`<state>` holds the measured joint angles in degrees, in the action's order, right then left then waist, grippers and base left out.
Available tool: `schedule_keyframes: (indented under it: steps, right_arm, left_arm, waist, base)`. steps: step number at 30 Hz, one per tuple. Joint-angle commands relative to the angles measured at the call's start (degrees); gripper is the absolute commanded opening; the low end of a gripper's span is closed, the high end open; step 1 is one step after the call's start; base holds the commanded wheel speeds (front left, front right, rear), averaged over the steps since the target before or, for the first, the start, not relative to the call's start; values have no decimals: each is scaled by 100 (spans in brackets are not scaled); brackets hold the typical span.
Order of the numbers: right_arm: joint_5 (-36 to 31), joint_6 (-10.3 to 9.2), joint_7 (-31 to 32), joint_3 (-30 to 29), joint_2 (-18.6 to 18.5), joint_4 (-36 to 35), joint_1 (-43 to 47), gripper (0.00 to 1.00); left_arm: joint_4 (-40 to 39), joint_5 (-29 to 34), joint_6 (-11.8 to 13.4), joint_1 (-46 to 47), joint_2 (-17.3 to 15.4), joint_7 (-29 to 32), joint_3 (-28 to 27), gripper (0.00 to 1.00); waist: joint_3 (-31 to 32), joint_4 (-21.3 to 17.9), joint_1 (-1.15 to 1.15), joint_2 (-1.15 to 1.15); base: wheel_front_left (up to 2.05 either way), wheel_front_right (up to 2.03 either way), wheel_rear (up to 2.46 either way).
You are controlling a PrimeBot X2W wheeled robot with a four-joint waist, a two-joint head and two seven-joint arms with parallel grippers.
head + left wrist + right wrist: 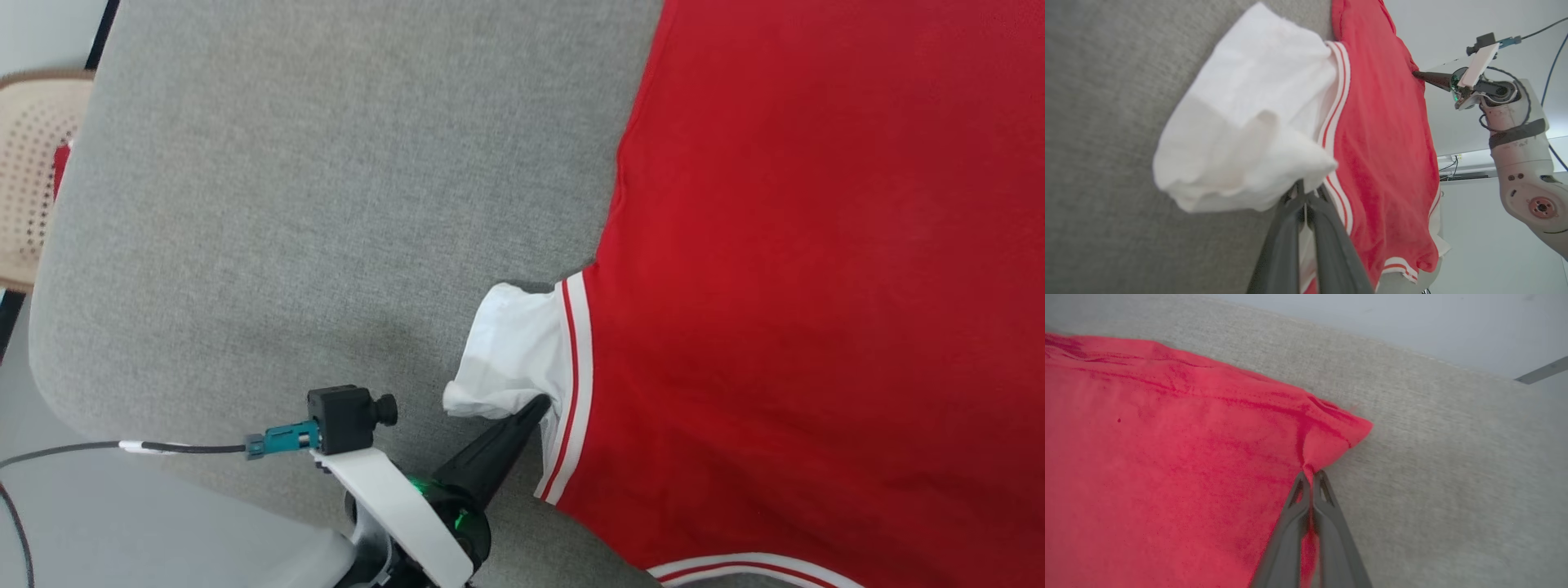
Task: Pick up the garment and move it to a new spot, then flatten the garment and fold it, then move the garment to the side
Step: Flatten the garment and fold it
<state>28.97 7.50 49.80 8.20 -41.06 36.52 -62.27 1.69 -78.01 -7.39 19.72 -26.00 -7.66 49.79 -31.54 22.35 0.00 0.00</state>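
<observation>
left pincer tight on garment

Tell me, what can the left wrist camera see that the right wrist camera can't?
The left wrist view has the white sleeve pinched by the left hand, plus the other arm far off. The right wrist view has a red corner pinched by the right hand. Both have the red T-shirt lying on the grey cushion.
</observation>
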Motion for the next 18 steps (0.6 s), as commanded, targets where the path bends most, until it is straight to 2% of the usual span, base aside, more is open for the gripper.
schedule_keyframes:
  steps: [1, 4, 10, 15, 18]
  right_arm:
    - [76, -2, -94, 50, -59, -70, 118, 0]
    - [386, -2, -298, 301, -181, -334, 489, 0]
    - [1216, -2, -488, 774, -716, -1254, 1632, 0]
    - [1988, -2, -504, 819, -1203, -2161, 3008, 0]
    - [2327, -2, -552, 687, -1346, -2599, 3916, 0]
  left_arm:
    - [31, -35, -14, 72, -34, -41, 1, 0]
    - [194, -141, -14, 14, -156, -107, -42, 0]
    - [330, -347, -14, -261, -438, -267, -141, 0]
    - [406, -496, -15, -446, -607, -348, -217, 0]
    - [444, -587, -15, -541, -711, -393, -281, 0]
  waist:
    - [175, -80, 0, 0]
    - [481, -251, 0, 0]
    - [1051, -665, 0, 0]
    - [1400, -963, 0, 0]
    - [1551, -1128, 0, 0]
  base:
    - [0, 0, 0]
    - [0, 0, 0]
    - [0, 0, 0]
    - [0, 0, 0]
    - [0, 0, 0]
